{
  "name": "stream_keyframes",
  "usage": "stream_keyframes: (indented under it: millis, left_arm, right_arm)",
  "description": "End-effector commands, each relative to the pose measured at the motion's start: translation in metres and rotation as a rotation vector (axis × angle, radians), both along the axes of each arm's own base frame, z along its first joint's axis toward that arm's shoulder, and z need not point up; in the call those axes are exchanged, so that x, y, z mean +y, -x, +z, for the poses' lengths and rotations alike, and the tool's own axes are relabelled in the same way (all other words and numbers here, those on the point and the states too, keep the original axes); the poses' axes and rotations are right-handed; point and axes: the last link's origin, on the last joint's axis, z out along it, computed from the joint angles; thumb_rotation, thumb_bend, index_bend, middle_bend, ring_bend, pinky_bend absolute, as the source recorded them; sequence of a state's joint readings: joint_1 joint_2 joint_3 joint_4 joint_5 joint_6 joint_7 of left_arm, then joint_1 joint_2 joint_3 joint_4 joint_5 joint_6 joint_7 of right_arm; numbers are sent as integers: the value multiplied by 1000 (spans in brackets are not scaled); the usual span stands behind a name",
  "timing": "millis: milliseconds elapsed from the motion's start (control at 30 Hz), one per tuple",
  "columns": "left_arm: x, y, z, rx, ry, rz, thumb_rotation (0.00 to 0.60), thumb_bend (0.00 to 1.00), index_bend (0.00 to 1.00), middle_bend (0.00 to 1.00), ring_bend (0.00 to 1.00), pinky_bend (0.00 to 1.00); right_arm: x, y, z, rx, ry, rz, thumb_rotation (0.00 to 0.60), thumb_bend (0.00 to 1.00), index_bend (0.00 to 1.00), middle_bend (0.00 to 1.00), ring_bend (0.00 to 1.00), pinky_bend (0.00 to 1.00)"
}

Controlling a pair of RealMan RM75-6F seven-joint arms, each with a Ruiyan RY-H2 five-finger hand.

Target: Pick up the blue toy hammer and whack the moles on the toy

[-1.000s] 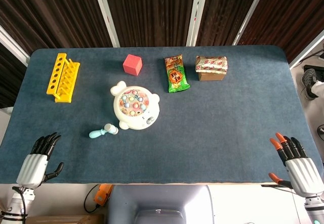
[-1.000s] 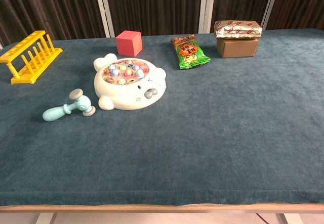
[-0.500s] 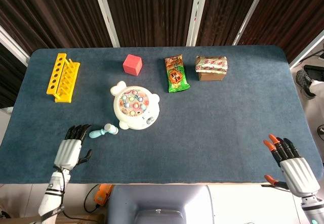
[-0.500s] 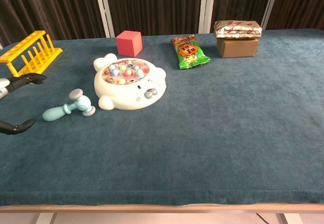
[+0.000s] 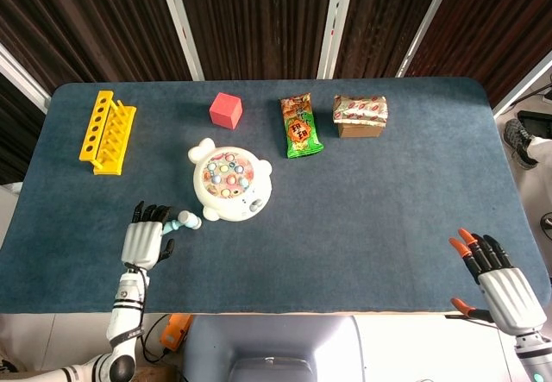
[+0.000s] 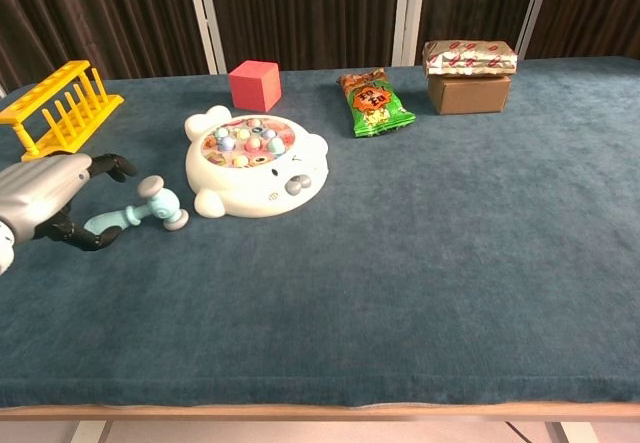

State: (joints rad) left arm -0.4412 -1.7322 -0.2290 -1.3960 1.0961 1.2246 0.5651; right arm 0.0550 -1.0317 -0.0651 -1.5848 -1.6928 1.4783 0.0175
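Note:
The light blue toy hammer (image 6: pixel 140 212) lies on the table just left of the white bear-shaped mole toy (image 6: pixel 256 162), its handle pointing left. From above, the hammer (image 5: pixel 183 221) shows mostly its head; the handle is under my left hand (image 5: pixel 144 241). That left hand (image 6: pixel 48 199) hovers over the handle end with fingers apart and curved, holding nothing. The mole toy (image 5: pixel 230 183) carries several pastel moles on top. My right hand (image 5: pixel 504 284) hangs open off the table's front right corner, orange-tipped fingers spread, far from both toys.
A yellow peg rack (image 5: pixel 107 131) stands at the back left. Behind the mole toy sit a red cube (image 5: pixel 226 110), a green snack bag (image 5: pixel 300 126) and a brown box with a wrapped packet on top (image 5: pixel 360 115). The blue table cloth (image 5: pixel 388 209) spreads to the right.
My left hand has come in from the front left corner and moved right, up to the hammer's handle. The right hand shifted slightly. Hammer and mole toy have not moved.

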Motion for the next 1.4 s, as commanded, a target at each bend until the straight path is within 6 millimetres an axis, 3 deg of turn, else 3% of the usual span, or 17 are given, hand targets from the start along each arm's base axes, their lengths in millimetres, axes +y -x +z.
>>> stream_keyframes:
  millis: [33, 500, 1400]
  left_arm:
    - [10, -4, -7, 5, -4, 26, 600, 336, 247, 218, 149, 52]
    - [19, -18, -21, 77, -7, 45, 600, 344, 360, 333, 245, 56]
    - [29, -26, -28, 139, -26, 67, 600, 394, 414, 397, 307, 62]
  right_arm:
    - [0, 0, 0, -1, -1, 1, 600, 213, 0, 0, 0, 0]
    - [0, 0, 2, -5, -4, 2, 600, 213, 0, 0, 0, 0]
    - [0, 1, 5, -11, 4, 0, 600, 213, 0, 0, 0, 0]
